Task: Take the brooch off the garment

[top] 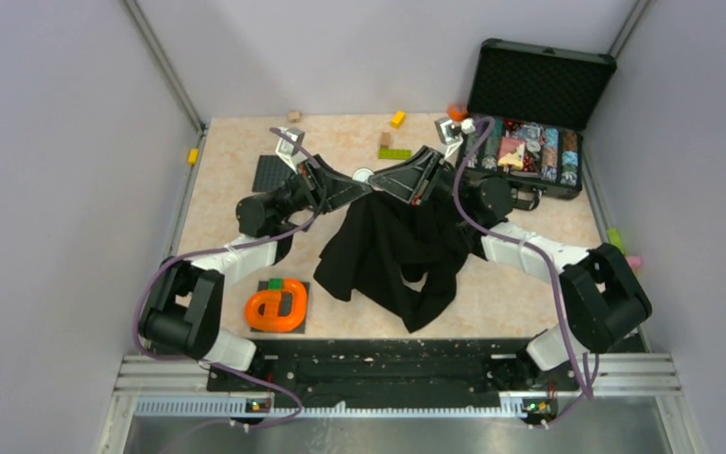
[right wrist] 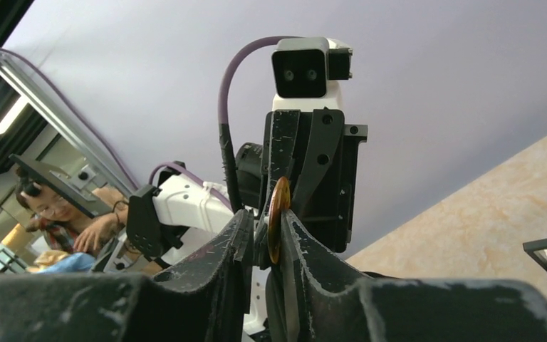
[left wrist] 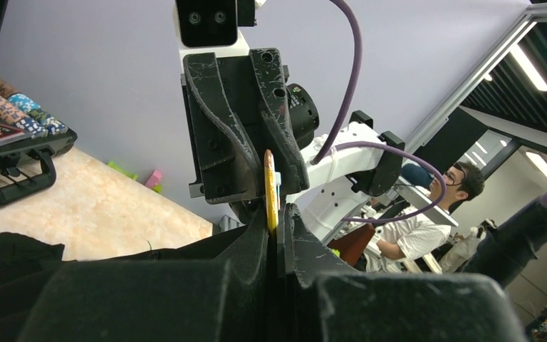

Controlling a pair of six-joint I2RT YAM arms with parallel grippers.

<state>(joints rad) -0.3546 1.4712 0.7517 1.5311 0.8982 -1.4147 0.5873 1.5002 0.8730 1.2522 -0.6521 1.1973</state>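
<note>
Over the table's [top: 236, 161] far middle, the brooch [left wrist: 270, 191] stands edge-on between both hands, with the black garment [top: 388, 251] draping limp beneath. The left hand [left wrist: 277, 226] is pressed tight on one edge, while the right hand [right wrist: 274, 239] has its fingers narrowly apart either side, and I cannot tell whether they bite. It looks light, stiff, thin and probably slick, so its flat faces should suit a pinch better than the rim. Below is a hard, smooth table, with plain walls [top: 57, 189] close round it.

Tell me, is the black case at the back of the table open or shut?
Open. The black case has its lid standing up, foam lining showing, and the coloured chips inside are in plain view.
</note>
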